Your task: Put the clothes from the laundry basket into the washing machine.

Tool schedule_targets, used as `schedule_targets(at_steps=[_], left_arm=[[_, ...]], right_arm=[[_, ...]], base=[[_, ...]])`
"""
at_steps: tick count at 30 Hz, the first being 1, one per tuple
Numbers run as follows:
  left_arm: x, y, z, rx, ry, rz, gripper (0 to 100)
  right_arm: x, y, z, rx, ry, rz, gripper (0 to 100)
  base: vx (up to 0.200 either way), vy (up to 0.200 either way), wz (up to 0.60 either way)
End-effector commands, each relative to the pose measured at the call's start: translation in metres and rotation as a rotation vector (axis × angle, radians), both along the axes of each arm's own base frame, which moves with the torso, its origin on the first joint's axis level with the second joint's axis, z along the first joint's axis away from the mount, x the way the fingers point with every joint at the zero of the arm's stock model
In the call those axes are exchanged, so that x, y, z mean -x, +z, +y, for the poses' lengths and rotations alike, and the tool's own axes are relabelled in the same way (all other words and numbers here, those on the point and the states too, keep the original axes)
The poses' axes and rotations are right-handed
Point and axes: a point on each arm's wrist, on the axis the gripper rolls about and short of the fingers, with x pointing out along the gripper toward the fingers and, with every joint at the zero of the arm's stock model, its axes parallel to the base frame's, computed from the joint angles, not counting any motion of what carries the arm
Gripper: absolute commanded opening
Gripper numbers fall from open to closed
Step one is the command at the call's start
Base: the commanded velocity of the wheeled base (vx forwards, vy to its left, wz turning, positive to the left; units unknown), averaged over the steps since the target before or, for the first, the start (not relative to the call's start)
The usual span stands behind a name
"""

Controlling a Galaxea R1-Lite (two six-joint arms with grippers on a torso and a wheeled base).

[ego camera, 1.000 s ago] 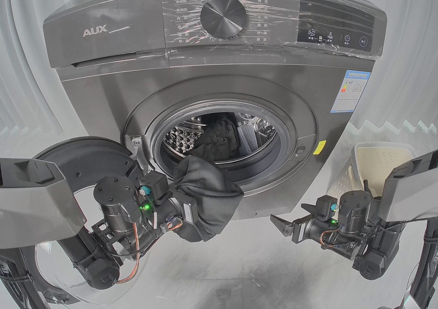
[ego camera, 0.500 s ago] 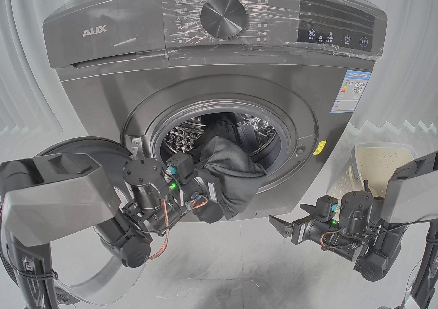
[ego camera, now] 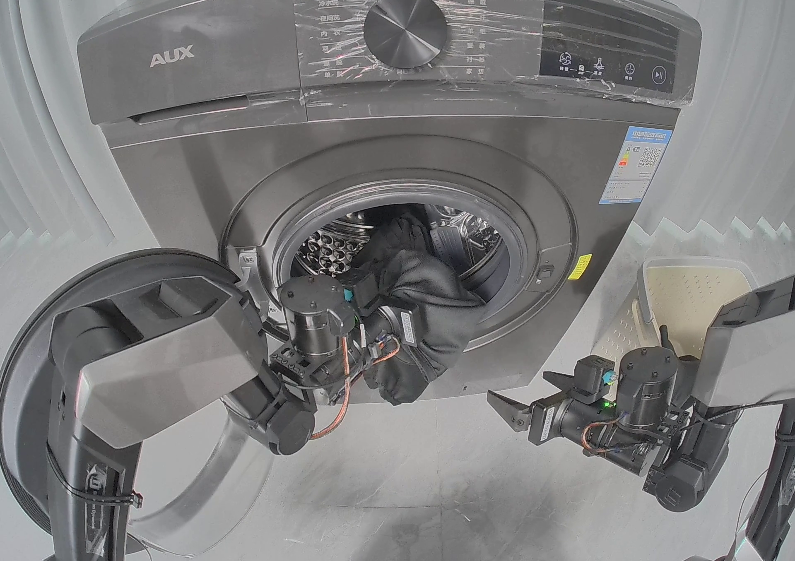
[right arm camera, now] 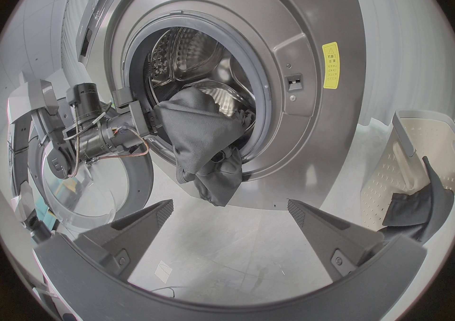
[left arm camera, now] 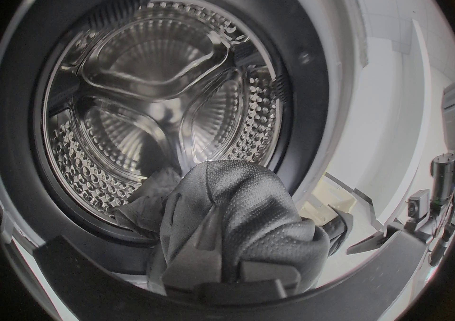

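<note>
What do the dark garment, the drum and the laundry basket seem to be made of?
Dark garment: probably knit fabric, matte, with a dotted weave and soft folds. Drum: metal, likely polished steel, mirror-like with embossed holes. Laundry basket: seemingly rigid cream plastic, perforated walls.

Angular pale-grey shells on left forearm [ego camera: 149, 351] and right forearm [ego camera: 745, 339]; black cylindrical wrists [ego camera: 646, 376]; coppery braided cable [ego camera: 343, 380] at left; black wedge fingers [right arm camera: 137, 232], screw-fastened, on right gripper [right arm camera: 227, 206].

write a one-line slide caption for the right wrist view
Left gripper holds a dark grey garment hanging from the grey washing machine's opening; open right gripper hovers near the white laundry basket
</note>
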Motion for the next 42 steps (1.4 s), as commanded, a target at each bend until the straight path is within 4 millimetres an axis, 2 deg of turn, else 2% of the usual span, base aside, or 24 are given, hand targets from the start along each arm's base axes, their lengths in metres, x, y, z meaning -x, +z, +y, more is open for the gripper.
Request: schedule_targets(at_steps=[1, 9, 13, 19, 25, 28, 37, 39, 42], left_arm=[[-0.016, 0.006, -0.008, -0.002, 0.012, -0.003, 0], [-0.035, -0.002, -0.019, -0.024, 0.034, -0.027, 0], [-0.057, -0.008, -0.018, -0.034, 0.083, -0.059, 0], [-0.063, -0.015, -0.021, -0.096, 0.081, 0.002, 0], [-0.075, -0.013, -0.024, -0.120, 0.084, 0.011, 0], [-0.096, -0.012, -0.018, -0.154, 0.113, -0.018, 0], [-0.129, 0.002, -0.029, -0.111, 0.179, -0.071, 0], [-0.130, -0.008, -0.029, -0.128, 0.178, -0.045, 0], [-0.132, -0.011, -0.027, -0.135, 0.182, -0.033, 0]], right_arm=[[0.000, -0.002, 0.000, 0.002, -0.003, 0.007, 100], [0.001, -0.003, -0.001, 0.006, -0.001, 0.013, 100], [0.001, -0.002, -0.001, 0.005, 0.000, 0.012, 100], [0.003, -0.003, 0.000, 0.010, 0.006, 0.016, 100], [0.004, -0.005, -0.001, 0.013, 0.005, 0.024, 100], [0.004, -0.005, -0.001, 0.013, 0.005, 0.024, 100], [0.004, -0.005, -0.001, 0.014, 0.005, 0.026, 100], [0.004, -0.005, -0.001, 0.014, 0.005, 0.026, 100], [0.004, -0.005, -0.001, 0.014, 0.005, 0.026, 100]], base=[[0.000, 0.000, 0.00], [0.000, 0.000, 0.00], [0.000, 0.000, 0.00], [0.000, 0.000, 0.00], [0.000, 0.000, 0.00], [0.000, 0.000, 0.00], [0.000, 0.000, 0.00], [0.000, 0.000, 0.00], [0.000, 0.000, 0.00]])
